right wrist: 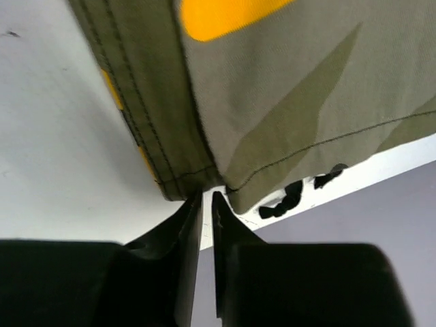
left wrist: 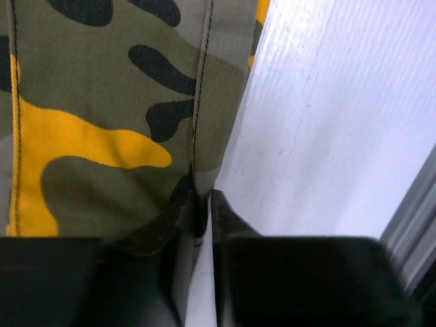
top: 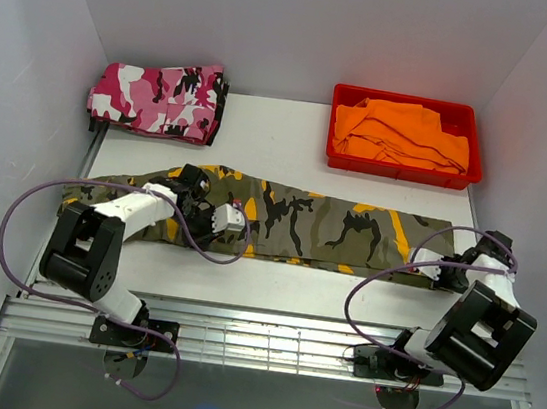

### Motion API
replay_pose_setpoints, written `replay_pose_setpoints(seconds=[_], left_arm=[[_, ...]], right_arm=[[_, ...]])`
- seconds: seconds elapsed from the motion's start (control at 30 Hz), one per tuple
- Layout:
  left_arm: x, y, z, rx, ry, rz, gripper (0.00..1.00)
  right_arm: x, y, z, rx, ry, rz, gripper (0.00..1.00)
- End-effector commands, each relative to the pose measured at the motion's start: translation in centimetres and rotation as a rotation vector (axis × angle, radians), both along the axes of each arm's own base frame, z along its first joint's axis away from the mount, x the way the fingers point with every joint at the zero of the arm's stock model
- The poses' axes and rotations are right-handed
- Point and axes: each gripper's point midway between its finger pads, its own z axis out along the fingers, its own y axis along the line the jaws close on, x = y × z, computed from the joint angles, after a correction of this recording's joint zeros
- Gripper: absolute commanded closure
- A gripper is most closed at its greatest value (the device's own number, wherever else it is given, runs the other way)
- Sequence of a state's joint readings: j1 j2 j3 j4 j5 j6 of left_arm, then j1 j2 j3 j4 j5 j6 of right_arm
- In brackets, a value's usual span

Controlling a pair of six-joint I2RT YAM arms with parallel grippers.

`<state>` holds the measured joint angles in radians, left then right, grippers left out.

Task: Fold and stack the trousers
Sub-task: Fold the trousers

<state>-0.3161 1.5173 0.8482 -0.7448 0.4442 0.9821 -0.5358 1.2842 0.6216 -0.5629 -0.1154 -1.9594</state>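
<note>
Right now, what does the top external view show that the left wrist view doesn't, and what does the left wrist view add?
Only the top external view: the trousers stretched full length across the table, folded pink trousers at the far left, and a red bin holding an orange garment. Only the left wrist view: the left gripper closed on the trousers' edge by a seam. Both: camouflage cloth on the white table.
</note>
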Motion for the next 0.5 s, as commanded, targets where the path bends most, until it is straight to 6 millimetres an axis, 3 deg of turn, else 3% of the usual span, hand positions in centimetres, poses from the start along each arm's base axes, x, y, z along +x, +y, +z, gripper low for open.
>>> replay_pose_setpoints(seconds=[0.0,0.07,0.1,0.2,0.23,0.3,0.33,0.4,0.43,0.47], left_arm=[[0.5,-0.1,0.7,-0.017,-0.036,0.017,0.7],[0.6,-0.2,1.2,-0.025,-0.048,0.016,0.6],[0.8,-0.2,1.5,-0.027,-0.06,0.018,0.53],[1.5,-0.6,3.4,-0.052,-0.106,0.025,0.47],[1.5,-0.7,4.2,-0.062,-0.115,0.024,0.45],[1.9,-1.4,5.8,-0.099,-0.132,0.036,0.41],[2.2,-1.6,6.5,-0.111,-0.144,0.043,0.34],[2.8,-2.0,7.8,-0.138,-0.16,0.077,0.27],[3.0,-2.1,8.1,-0.143,-0.165,0.091,0.17],[3.3,-2.1,8.4,-0.148,-0.173,0.108,0.17]], right_arm=[[3.5,-2.3,3.3,-0.021,-0.103,-0.09,0.82],[3.9,-1.8,3.9,0.059,-0.077,-0.145,0.71],[5.3,-2.5,6.0,0.077,-0.116,-0.194,0.66],[6.1,-1.7,7.3,0.204,-0.091,-0.301,0.54],[7.5,-2.1,8.7,0.23,-0.112,-0.327,0.54],[8.0,-1.5,9.6,0.317,-0.085,-0.406,0.54],[9.2,-1.9,11.4,0.355,-0.115,-0.495,0.55],[9.8,-2.0,10.7,0.419,-0.062,-0.608,0.57],[9.8,-1.8,10.4,0.466,-0.016,-0.709,0.59],[9.7,-1.6,10.0,0.487,0.009,-0.76,0.62]])
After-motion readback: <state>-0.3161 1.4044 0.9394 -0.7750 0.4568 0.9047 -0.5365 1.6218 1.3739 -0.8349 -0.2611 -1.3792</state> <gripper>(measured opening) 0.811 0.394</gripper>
